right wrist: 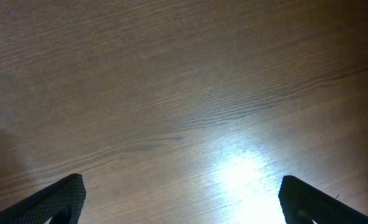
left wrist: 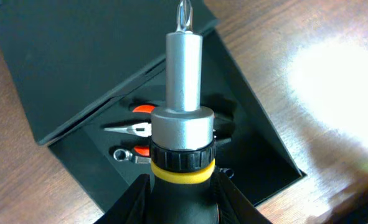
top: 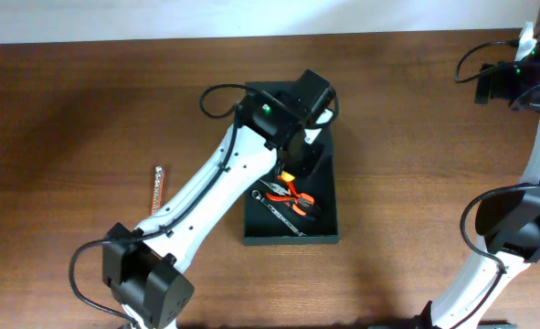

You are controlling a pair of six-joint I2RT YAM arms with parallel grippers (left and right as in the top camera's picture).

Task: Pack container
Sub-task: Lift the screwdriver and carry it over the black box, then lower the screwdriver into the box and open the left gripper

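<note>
The container [top: 322,224] is a dark rectangular box at the table's middle, and its flap lid [left wrist: 78,56] is open toward the far side. Inside it lie orange-handled pliers [top: 297,196], also in the left wrist view [left wrist: 137,127], and a small wrench [top: 274,206]. My left gripper [left wrist: 182,186] is over the box, shut on a screwdriver [left wrist: 184,124] with a black handle, a yellow ring and a silver shaft. The screwdriver is held above the box interior. My right gripper [right wrist: 184,199] is open and empty over bare wood at the far right.
A short metal rod [top: 157,190] lies on the wooden table left of the box. The left arm [top: 206,196] crosses the box's left side. The right arm [top: 516,219] stands along the right edge.
</note>
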